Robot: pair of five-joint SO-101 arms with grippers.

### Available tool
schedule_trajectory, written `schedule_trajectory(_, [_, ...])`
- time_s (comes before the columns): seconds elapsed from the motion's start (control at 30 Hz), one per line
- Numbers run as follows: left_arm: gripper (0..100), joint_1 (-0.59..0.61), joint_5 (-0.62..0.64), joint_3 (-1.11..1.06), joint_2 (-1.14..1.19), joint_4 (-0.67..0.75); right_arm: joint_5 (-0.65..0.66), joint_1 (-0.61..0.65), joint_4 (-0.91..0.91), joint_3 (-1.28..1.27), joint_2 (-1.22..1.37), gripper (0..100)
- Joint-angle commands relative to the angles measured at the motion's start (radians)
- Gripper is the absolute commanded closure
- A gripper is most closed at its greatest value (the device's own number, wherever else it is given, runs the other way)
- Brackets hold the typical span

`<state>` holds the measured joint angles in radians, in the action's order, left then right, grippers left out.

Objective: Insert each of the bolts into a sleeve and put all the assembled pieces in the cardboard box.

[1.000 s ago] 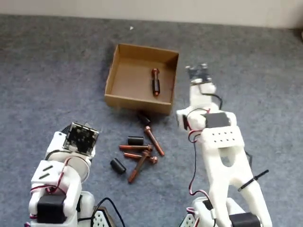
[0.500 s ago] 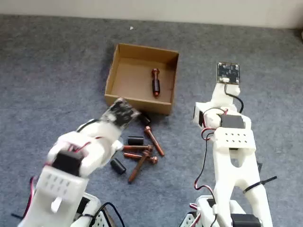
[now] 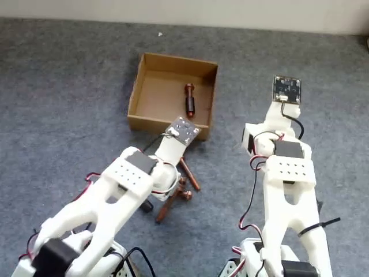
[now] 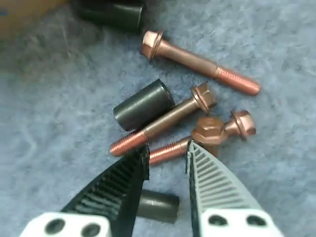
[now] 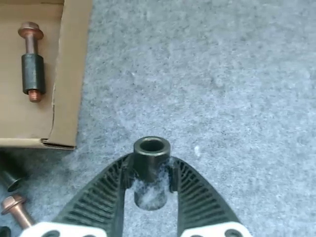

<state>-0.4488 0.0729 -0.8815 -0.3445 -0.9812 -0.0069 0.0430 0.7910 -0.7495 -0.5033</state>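
From above, the cardboard box (image 3: 168, 124) sits at the far middle of the grey carpet (image 3: 69, 75), and one assembled piece (image 3: 189, 100) lies inside it toward the right wall. On the near side of the box the left arm (image 3: 124, 184) stretches across the loose parts and covers most of them; a few bolts (image 3: 189, 175) stick out on its right. The right arm (image 3: 286, 173) stands to the right of the box, well apart from the pile. In the left wrist view, the left gripper (image 4: 167, 149) hangs low over the pile, jaws partly open and holding nothing, with the threaded end of one bolt (image 4: 170, 149) lying between the fingertips. A loose sleeve (image 4: 143, 104) touches the next bolt along; another sleeve (image 4: 159, 206) is half hidden behind the dark finger (image 4: 121, 185). In the right wrist view, the right gripper (image 5: 149, 170) is clamped on a black sleeve (image 5: 151, 150), open end toward the camera, over carpet just right of the box's near right corner.
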Motion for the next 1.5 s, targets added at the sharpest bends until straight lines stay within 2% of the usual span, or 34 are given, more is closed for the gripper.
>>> schedule_trajectory(0.0, [85,-0.015,0.034,0.047,0.048,0.048,-0.006,-0.008,-0.027,0.013,-0.042,99.2])
schedule_trajectory(0.27, [85,-0.044,0.034,0.047,0.171,0.153,-0.002,-0.007,-0.028,0.013,-0.042,99.2])
schedule_trajectory(0.63, [86,-0.073,0.034,0.073,0.200,0.153,0.000,-0.007,-0.028,0.013,-0.042,99.2])
schedule_trajectory(0.8, [100,-0.073,0.029,0.087,0.199,0.153,0.000,-0.010,-0.028,0.013,-0.042,99.2])
schedule_trajectory(0.97, [100,-0.073,0.031,0.165,0.166,0.029,0.000,-0.012,-0.028,0.013,-0.042,99.2])
schedule_trajectory(1.17, [99,-0.076,0.029,0.174,-0.008,-0.054,0.000,-0.012,-0.028,0.013,-0.042,99.2])
schedule_trajectory(1.23, [96,-0.097,0.028,0.154,-0.059,-0.078,0.000,-0.013,-0.028,0.013,-0.042,99.2])
schedule_trajectory(1.4, [75,-0.145,0.034,0.064,-0.119,-0.103,0.000,-0.013,-0.028,0.013,-0.042,99.2])
schedule_trajectory(1.47, [76,-0.142,0.034,0.050,-0.119,-0.101,0.000,-0.013,-0.028,0.013,-0.042,99.2])
